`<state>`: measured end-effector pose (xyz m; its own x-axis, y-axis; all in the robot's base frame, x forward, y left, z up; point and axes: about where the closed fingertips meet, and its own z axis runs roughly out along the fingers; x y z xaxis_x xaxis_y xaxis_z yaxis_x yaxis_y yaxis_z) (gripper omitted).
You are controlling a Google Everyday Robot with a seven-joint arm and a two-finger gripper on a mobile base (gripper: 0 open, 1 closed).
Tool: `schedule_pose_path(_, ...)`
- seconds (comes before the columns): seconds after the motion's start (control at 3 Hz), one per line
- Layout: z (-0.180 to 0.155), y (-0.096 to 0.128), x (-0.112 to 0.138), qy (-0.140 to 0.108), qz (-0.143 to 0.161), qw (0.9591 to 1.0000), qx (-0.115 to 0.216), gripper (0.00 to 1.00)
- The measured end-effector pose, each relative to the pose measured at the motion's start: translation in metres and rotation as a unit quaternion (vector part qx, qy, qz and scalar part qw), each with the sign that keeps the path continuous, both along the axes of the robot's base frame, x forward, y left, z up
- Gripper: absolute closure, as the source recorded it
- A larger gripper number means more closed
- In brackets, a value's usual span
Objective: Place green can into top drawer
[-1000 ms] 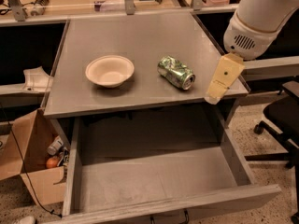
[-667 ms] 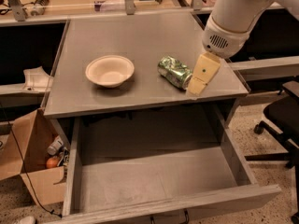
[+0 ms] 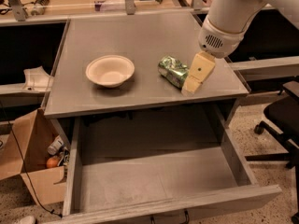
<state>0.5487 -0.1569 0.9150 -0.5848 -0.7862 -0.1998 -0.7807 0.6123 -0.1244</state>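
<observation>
The pincer (image 3: pixel 190 85) had moved in beside the can (image 3: pixel 172 70), centre right; its spread unclear, drawer (image 3: pixel 154 185) open.

The gripper (image 3: pixel 191 86) hangs low over the desk (image 3: pixel 140 31), its tip just beside the green can (image 3: pixel 172 71), which lies on its side to the gripper's left. Farther left sits a bowl (image 3: pixel 110 70). Below the gripper, the top drawer (image 3: pixel 154 183) stands pulled open.
</observation>
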Motion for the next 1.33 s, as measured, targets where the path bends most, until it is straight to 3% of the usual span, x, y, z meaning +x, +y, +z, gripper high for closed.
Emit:
schedule_pose_path(0.67,-0.024,0.016,0.039,0.028,-0.024,0.9992,0.017,0.00)
schedule_pose_path(1.33,-0.032,0.021,0.048,0.036,-0.023,0.9987,0.029,0.00)
